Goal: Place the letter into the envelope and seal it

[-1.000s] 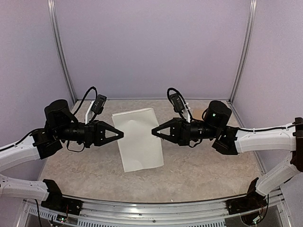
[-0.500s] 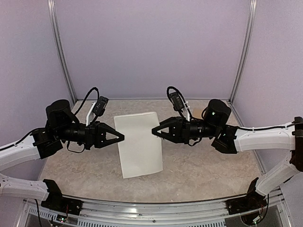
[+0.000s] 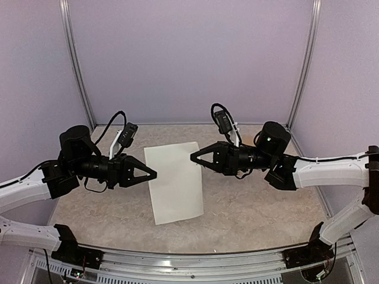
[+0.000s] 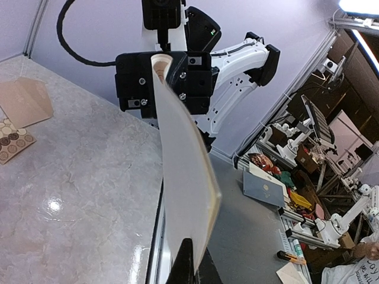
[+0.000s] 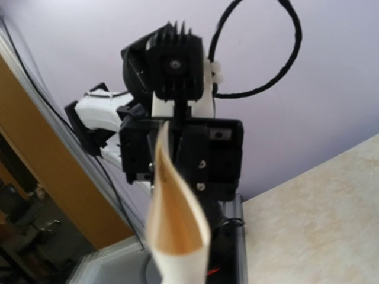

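Note:
The letter (image 3: pixel 174 183), a plain white sheet, hangs in the air over the table between my two grippers. My left gripper (image 3: pixel 155 174) is shut on its left edge. In the left wrist view the dark fingertips (image 4: pixel 188 263) pinch the sheet (image 4: pixel 180 177), which runs edge-on away to the right gripper. My right gripper (image 3: pixel 192 157) is shut on the sheet's upper right edge. In the right wrist view the letter (image 5: pixel 177 231) curls up in front of the lens and hides the fingers. A tan envelope (image 4: pixel 23 100) lies flat on the table.
A small card of round gold and brown stickers (image 4: pixel 15 141) lies next to the envelope. Purple walls close in the marbled table (image 3: pixel 254 219) on three sides. A metal rail (image 3: pixel 189 260) runs along the near edge. Clutter sits on a bench beyond the table.
The right gripper has risen slightly and the left one has dropped and shifted right a little. The sheet has lost its bulge and now hangs flatter.

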Robot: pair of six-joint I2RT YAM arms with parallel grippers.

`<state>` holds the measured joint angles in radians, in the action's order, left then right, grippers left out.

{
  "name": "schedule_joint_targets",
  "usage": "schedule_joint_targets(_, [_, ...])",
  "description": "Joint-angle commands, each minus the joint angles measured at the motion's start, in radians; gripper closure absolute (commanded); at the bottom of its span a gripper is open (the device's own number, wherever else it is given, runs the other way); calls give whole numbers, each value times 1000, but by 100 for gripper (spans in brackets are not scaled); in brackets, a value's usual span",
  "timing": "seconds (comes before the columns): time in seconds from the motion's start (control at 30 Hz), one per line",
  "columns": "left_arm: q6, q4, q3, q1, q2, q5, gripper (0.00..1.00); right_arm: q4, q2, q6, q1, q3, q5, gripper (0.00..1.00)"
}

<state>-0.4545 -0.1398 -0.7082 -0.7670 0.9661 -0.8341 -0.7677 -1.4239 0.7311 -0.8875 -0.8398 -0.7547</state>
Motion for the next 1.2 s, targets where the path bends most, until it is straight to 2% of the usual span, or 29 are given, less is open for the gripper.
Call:
schedule_joint_targets(0.0, [22,11,-26,-12,6,-19,100,-46,1,7,15,-29,16,100])
schedule_joint_targets(0.03, [22,11,-27,-12,5,-19,100,-47,1,6,15,-30,17,100])
schedule_joint_targets(0.07, [22,11,-27,-13,5,-18,100,-46,1,7,17,-33,17,96])
schedule_joint_targets(0.1, [22,11,-27,-13,5,-18,100,-48,-1,11,20,-35,17,86])
schedule_joint_targets(0.17, [22,11,-25,-17,5,-17,100,-58,-3,17,23,-35,21,100])
schedule_joint_targets(0.27, [22,11,-25,-19,5,-15,100,-63,-4,20,27,-37,22,100])
schedule_joint_targets(0.33, [22,12,-25,-21,5,-15,100,-63,-7,26,30,-40,19,89])
schedule_joint_targets(0.43, [22,12,-25,-23,6,-14,100,-69,-9,28,33,-43,19,94])
schedule_joint_targets(0.5, [22,12,-25,-26,6,-16,100,-71,-9,29,34,-46,18,85])
schedule_joint_targets(0.57, [22,12,-25,-28,7,-14,100,-75,-9,27,35,-49,15,100])
schedule_joint_targets(0.7, [24,14,-27,-29,8,-11,100,-73,-6,24,36,-50,18,100])
schedule_joint_targets(0.8, [22,7,-27,-31,5,11,100,-73,-6,25,36,-50,14,95])
schedule_joint_targets(0.83, [18,-5,-25,-31,2,29,100,-73,-5,26,36,-47,13,87])
schedule_joint_targets(0.87, [10,-28,-21,-31,-4,52,100,-73,-3,25,36,-43,14,70])
schedule_joint_targets(0.9, [-5,-70,-10,-31,-11,76,100,-74,2,24,37,-33,18,44])
schedule_joint_targets(0.93, [-28,-124,4,-31,-25,92,100,-76,6,24,37,-20,24,28])
schedule_joint_targets(0.97, [-45,-181,15,-31,-31,111,100,-77,9,25,37,-7,30,16])
schedule_joint_targets(1.03, [-70,-277,35,-32,-47,148,100,-82,13,31,36,22,47,8])
schedule_joint_targets(1.17, [-113,-455,81,-32,-71,207,100,-170,23,79,33,100,55,4])
